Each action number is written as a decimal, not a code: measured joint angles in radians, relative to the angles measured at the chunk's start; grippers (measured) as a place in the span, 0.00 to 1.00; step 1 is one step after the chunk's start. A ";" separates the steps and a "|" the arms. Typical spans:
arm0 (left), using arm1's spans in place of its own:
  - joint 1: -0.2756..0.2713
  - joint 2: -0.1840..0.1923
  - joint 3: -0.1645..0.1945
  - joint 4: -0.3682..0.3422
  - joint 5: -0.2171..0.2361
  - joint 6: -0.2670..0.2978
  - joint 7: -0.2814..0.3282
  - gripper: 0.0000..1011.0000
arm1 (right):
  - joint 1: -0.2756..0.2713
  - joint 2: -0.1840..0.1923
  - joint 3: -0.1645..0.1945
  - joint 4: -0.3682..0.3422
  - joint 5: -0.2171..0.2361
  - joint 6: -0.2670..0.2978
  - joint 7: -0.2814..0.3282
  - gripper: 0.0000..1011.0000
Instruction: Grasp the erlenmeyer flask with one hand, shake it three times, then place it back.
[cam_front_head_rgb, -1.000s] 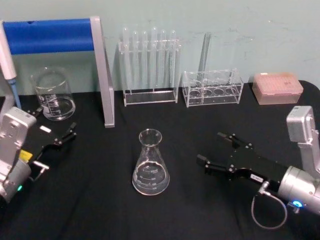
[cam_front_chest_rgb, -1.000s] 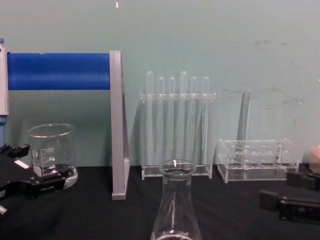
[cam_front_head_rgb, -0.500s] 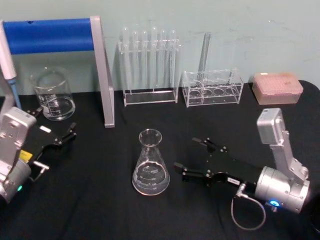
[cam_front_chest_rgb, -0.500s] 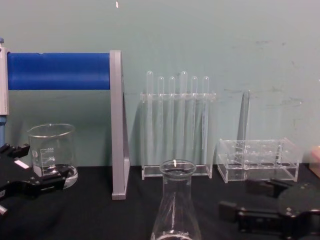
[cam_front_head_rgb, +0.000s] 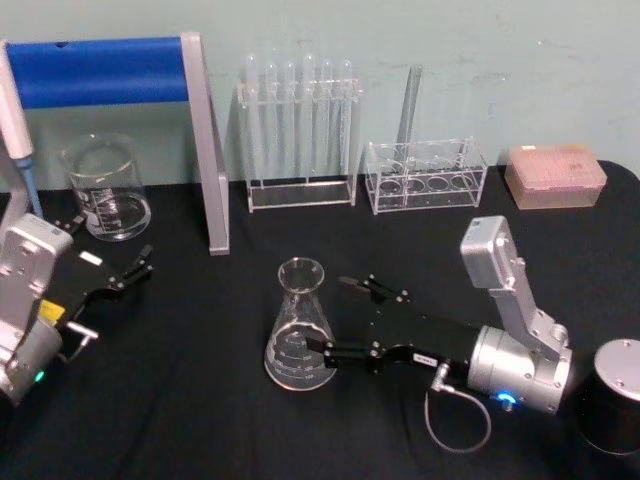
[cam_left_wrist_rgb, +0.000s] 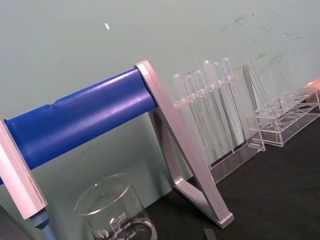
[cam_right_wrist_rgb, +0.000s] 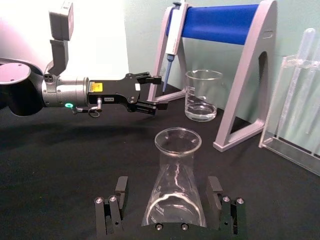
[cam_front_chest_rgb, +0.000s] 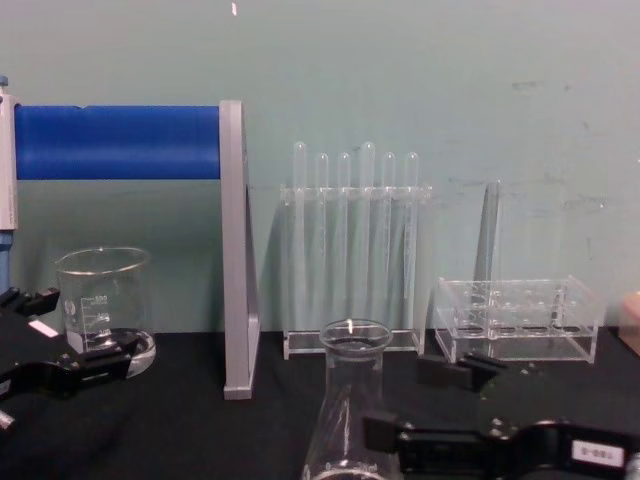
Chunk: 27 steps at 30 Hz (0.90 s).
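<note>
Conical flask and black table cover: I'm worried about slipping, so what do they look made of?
The clear conical erlenmeyer flask looks like smooth, glossy glass: see-through, with bright glints and white printed graduations. The black table cover looks like matte cloth, likely fabric: it shows no shine.

Right pincer (cam_front_head_rgb: 322, 313) reaches forward, spread wide; left pincer (cam_right_wrist_rgb: 161, 92) idles, spread.

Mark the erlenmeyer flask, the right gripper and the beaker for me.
erlenmeyer flask (cam_front_head_rgb: 291, 325), head view, on its wide body.
right gripper (cam_front_head_rgb: 322, 313), head view, midway between its open fingertips.
beaker (cam_front_head_rgb: 105, 190), head view, on its glass wall.
</note>
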 joint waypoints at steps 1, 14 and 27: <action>0.000 0.000 0.000 0.000 0.000 0.000 0.000 0.99 | 0.000 0.000 0.000 0.000 0.000 0.000 0.000 0.99; 0.000 0.000 0.000 0.000 0.000 0.000 0.000 0.99 | 0.067 -0.064 -0.037 0.082 -0.036 -0.008 0.003 0.99; 0.000 0.000 0.000 0.000 0.000 0.000 0.000 0.99 | 0.101 -0.107 -0.043 0.130 -0.056 -0.018 -0.011 0.99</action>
